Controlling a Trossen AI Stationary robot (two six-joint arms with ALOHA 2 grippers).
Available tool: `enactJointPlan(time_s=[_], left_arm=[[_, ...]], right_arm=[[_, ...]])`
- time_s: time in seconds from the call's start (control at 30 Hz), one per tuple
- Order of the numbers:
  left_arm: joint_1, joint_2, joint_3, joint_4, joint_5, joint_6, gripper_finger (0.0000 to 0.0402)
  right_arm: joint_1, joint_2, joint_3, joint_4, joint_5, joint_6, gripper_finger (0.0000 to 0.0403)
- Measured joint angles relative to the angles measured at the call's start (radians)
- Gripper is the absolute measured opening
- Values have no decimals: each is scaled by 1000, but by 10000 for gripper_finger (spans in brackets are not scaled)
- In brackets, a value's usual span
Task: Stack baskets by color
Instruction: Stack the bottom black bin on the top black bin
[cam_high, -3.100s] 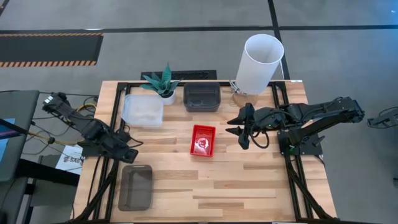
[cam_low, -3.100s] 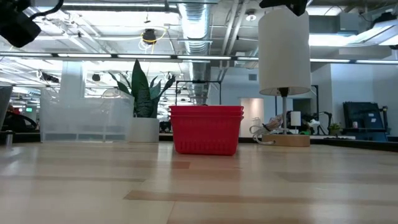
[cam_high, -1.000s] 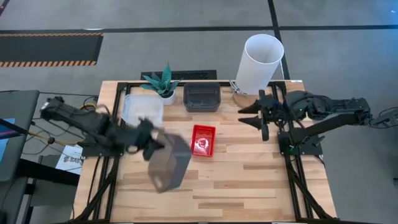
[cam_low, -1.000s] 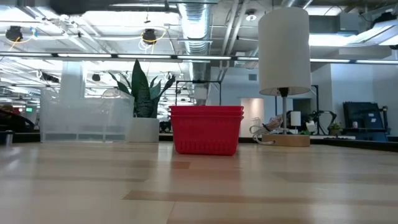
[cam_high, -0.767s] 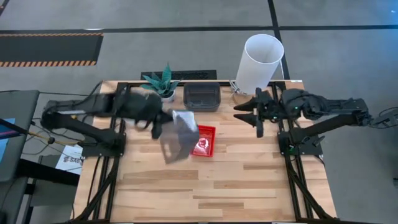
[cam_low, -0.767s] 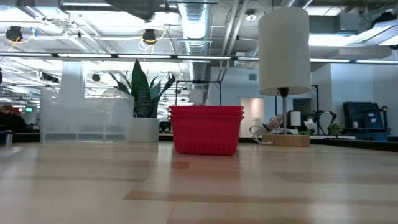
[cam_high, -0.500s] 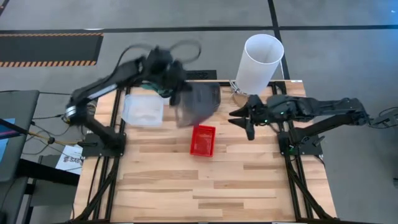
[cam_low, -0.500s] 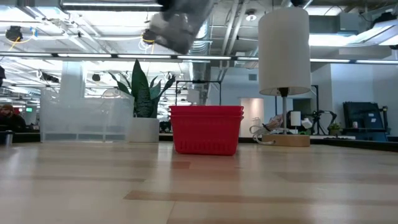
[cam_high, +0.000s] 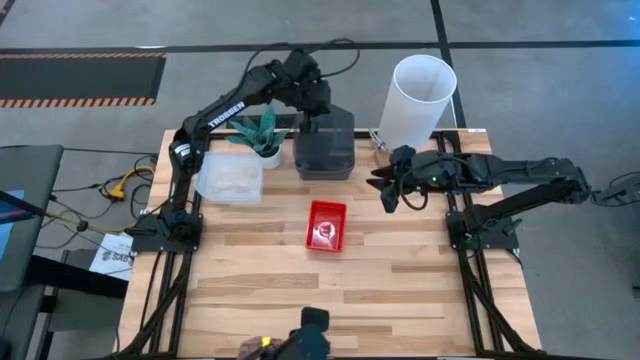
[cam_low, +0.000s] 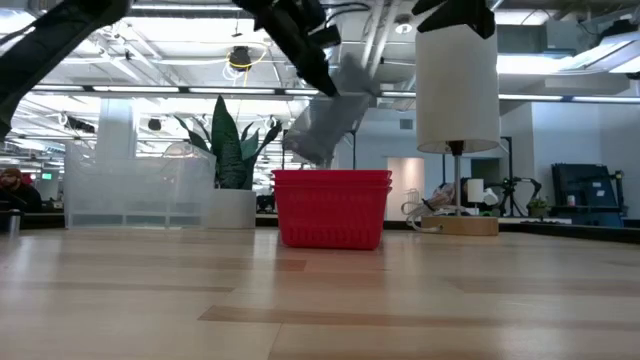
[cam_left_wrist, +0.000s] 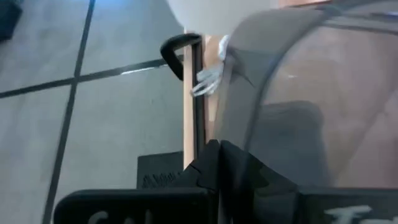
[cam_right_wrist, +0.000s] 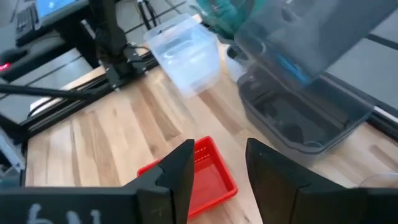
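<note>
two grey baskets concern me at this step, and both sit at the far edge of the table. nearest the front, the red basket (cam_high: 326, 225) stands alone at mid-table, untouched. beyond it my right gripper (cam_high: 386, 189) hovers above the table beside the white cylinder (cam_high: 417, 102), fingers spread and holding nothing. further back the clear basket (cam_high: 230, 176) rests by the potted plant (cam_high: 262, 133). farthest, my left gripper (cam_high: 312, 113) is pinched on the rim of the carried grey basket (cam_low: 328, 128), which hangs tilted in the air above the seated grey basket (cam_right_wrist: 292, 118). judgement: i should level the carried basket, square its walls over the seated one, lower it straight until it nests, and only then release. dropping it tilted risks a corner catching the rim or nudging the plant.
</note>
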Motion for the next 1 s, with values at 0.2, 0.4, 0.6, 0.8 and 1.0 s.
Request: enactJointPlan(time_s=[0.2,0.4,0.6,0.8,1.0], left_arm=[[2,77,2,-16,-26,6,0],[-3,98,-2,-78,-100,1,0],[-5,99,44,-126,-130,-30,0],[-5,97,99,-150,-129,-59,0],[-7,126,98,-183,-157,-73,0]], right_arm=[[-32,-2,0,-4,-4,7,149],[-53,-2,0,-9,-10,-7,132],[-66,-2,0,-9,-19,-33,120],[-77,-2,0,-9,-41,-35,118],[-76,-2,0,-9,-56,-35,118]])
